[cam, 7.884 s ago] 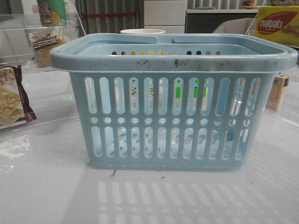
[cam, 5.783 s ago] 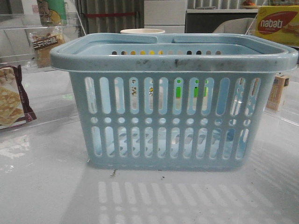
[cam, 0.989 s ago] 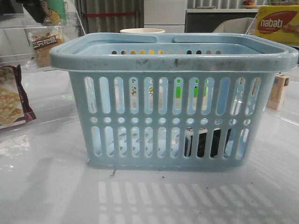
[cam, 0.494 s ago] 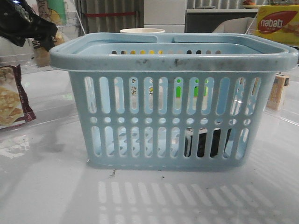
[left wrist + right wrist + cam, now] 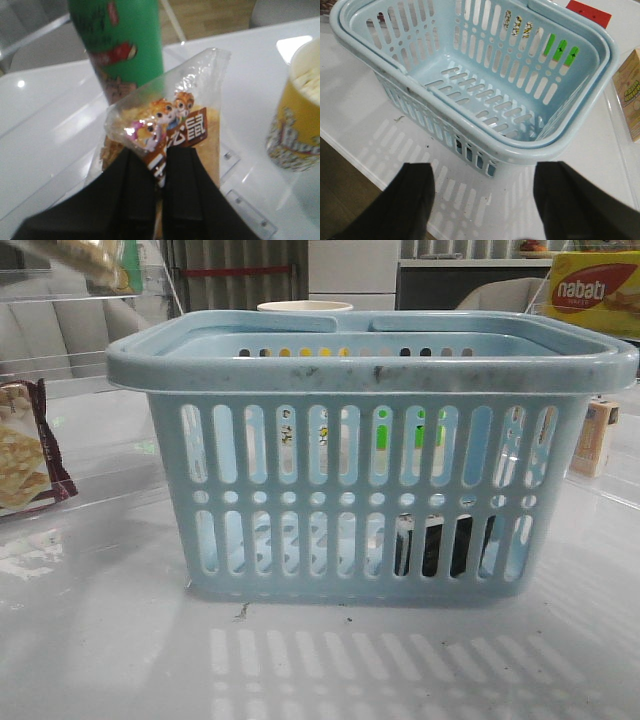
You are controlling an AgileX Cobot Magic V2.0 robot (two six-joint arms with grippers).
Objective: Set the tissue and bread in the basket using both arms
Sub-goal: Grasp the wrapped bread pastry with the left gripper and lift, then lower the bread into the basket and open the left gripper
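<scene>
The light-blue basket [image 5: 370,455] stands in the middle of the table; it also shows in the right wrist view [image 5: 470,75]. The tissue [image 5: 437,545], a dark pack, shows through the basket's lower front slots at the right, lying inside. My left gripper [image 5: 159,152] is shut on the bread [image 5: 192,135], a clear packet with a brown label strip, and holds it in the air. In the front view the bread [image 5: 88,254] is a blur at the top left. My right gripper [image 5: 484,175] is open and empty above the table in front of the basket.
A maroon-edged cracker packet [image 5: 22,450] lies at the left. A tan carton [image 5: 598,435] stands right of the basket, a yellow nabati box [image 5: 593,292] behind it. A green can [image 5: 122,45] and a yellow cup [image 5: 297,115] stand near the bread. A cup [image 5: 305,307] stands behind the basket.
The tissue has appeared inside the basket. The left arm came in at the top left, took the bread from its place by the green can and lifted it.
</scene>
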